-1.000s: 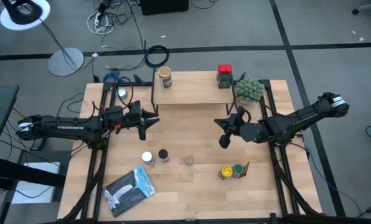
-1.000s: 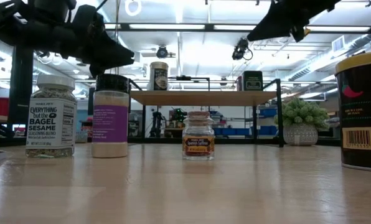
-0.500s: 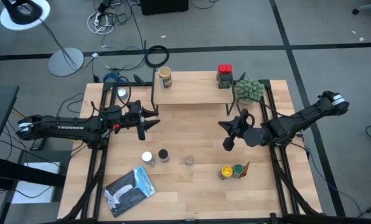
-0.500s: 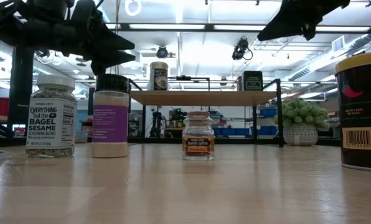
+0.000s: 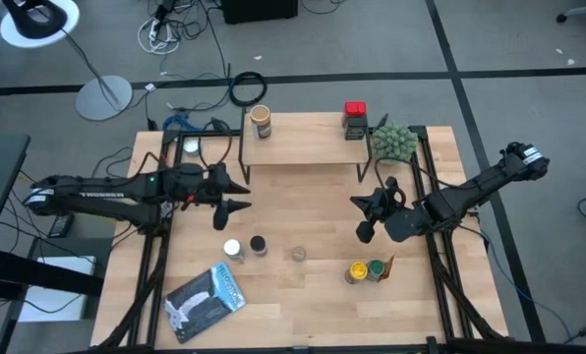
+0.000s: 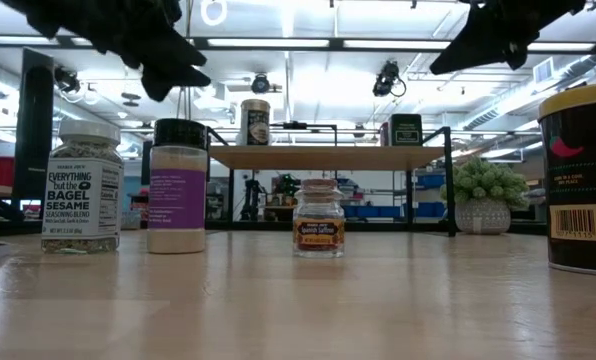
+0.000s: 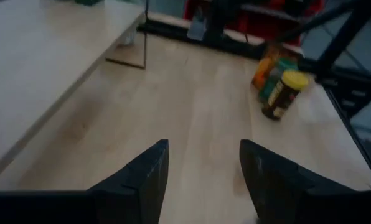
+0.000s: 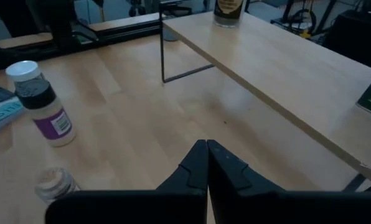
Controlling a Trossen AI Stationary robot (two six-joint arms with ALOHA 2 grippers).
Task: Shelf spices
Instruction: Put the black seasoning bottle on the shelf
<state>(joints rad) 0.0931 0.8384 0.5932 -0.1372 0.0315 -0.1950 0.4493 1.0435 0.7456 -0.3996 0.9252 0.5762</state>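
A: Where is everything sitting at this point?

B: Two spices are already standing on the shelf (image 5: 303,138): a tan-lidded jar (image 5: 261,120) at one end and a red tin (image 5: 355,119) at the other. The rest are waiting on the tabletop (image 5: 303,300): a white-lidded jar (image 5: 232,250) just beside a black-lidded jar (image 5: 258,245), a small clear jar (image 5: 299,254), and a yellow and green pair (image 5: 364,270) touching each other.

A: And the arms?

B: The left gripper (image 5: 236,194) is hanging above the tabletop in front of the shelf, fingers (image 7: 149,174) parted and empty. The right gripper (image 5: 364,218) is hovering near the pair, fingers pressed together, carrying nothing.

A: What is likely going wrong from here?

B: The touching pair is the worry; fingers closing on one are probably nudging the other over. The white and black jars are crowding each other too.

A: How are the jars lying?

B: All are standing upright, long axes vertical, lids pointing up.
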